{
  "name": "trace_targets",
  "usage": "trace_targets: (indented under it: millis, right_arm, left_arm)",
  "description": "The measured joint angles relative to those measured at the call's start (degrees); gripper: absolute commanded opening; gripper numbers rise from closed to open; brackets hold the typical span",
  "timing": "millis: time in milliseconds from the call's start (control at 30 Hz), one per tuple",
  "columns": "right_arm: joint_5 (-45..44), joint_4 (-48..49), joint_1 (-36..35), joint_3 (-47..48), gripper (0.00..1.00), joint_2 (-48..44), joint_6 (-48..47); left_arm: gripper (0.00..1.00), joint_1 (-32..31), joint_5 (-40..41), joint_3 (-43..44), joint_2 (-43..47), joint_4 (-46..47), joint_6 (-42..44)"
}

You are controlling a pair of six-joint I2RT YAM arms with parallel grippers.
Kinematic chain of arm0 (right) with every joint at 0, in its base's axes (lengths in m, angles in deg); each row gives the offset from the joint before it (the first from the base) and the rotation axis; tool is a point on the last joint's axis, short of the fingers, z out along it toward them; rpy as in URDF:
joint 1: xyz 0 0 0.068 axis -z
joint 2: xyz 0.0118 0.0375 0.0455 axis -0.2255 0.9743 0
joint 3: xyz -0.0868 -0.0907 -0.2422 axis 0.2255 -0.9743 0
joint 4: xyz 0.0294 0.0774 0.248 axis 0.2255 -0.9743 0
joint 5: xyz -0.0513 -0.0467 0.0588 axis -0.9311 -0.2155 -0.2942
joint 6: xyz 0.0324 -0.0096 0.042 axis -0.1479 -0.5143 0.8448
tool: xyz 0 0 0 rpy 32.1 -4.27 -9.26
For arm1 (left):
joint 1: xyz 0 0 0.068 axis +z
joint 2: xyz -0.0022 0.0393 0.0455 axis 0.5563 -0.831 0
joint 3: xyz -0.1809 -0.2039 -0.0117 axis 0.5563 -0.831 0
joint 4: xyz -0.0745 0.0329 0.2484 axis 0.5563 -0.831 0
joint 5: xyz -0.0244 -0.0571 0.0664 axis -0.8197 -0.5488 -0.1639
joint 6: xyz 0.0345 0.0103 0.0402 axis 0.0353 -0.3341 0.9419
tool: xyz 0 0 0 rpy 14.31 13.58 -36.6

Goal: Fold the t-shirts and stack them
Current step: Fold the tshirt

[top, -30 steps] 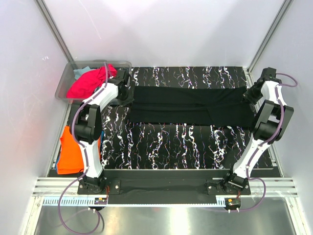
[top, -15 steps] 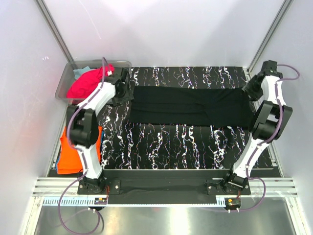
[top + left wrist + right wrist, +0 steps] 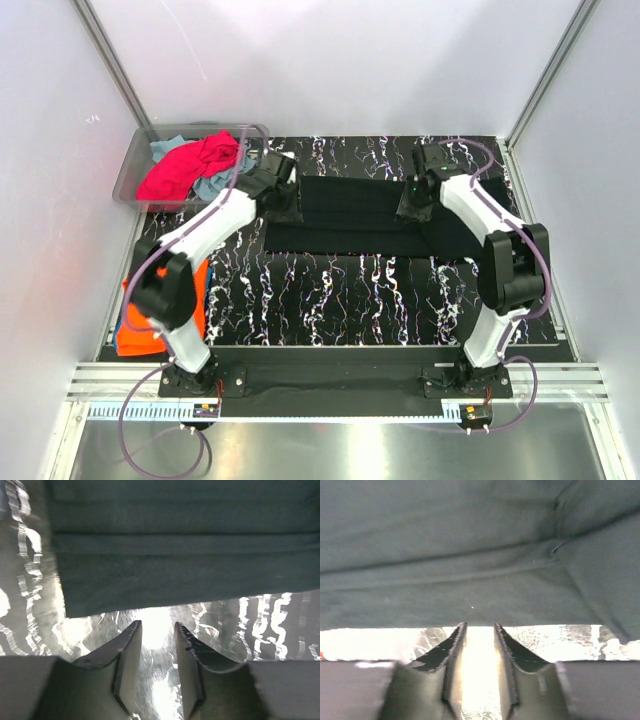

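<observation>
The large black t-shirt [image 3: 350, 215] lies folded into a long strip across the marbled table. My left gripper [image 3: 287, 203] hovers at the strip's left end. In the left wrist view its fingers [image 3: 127, 650] are apart and empty, just short of the black t-shirt's edge [image 3: 175, 575]. My right gripper [image 3: 408, 202] is over the strip's near edge, right of middle. In the right wrist view its fingers [image 3: 456, 645] are apart and empty, with their tips at the black t-shirt's edge [image 3: 470, 580]. A magenta-pink t-shirt [image 3: 185, 168] and a teal-blue one [image 3: 215, 185] lie in the bin. An orange t-shirt [image 3: 150, 305] lies folded at the left.
The clear plastic bin [image 3: 135, 165] stands at the back left corner. A blue cloth [image 3: 122, 342] shows under the orange t-shirt. White walls and metal posts close in the table on three sides.
My right arm has swung left from the shirt's far right end to right of the strip's middle. My left gripper has moved right from beside the bin to the strip's left end.
</observation>
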Motion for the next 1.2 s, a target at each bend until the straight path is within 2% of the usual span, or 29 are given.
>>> trace_targets:
  millis: [67,167,367,800,1200]
  right_arm:
    - [-0.22,0.66,-1.60,-1.97,0.28,1.09,0.74]
    - [-0.31,1.29,-2.21,-4.02,0.27,2.51,1.40]
    - [-1.79,2.12,-2.93,-4.48,0.36,5.49,1.66]
    - [-7.63,4.00,-3.52,-1.70,0.40,12.96,-0.24]
    - [-9.64,3.82,-1.42,12.74,0.44,22.58,-4.15]
  left_arm:
    - [0.35,0.35,-1.42,-0.07,-4.70,1.25,0.02]
    - [0.34,0.61,-2.51,-0.07,-10.73,2.23,0.00]
    - [0.34,0.70,-3.39,0.50,-17.22,2.73,-0.24]
    - [0.32,1.70,-3.61,3.28,-21.07,4.57,-0.24]
    - [0.34,2.16,-3.58,3.26,-21.53,4.66,-0.22]
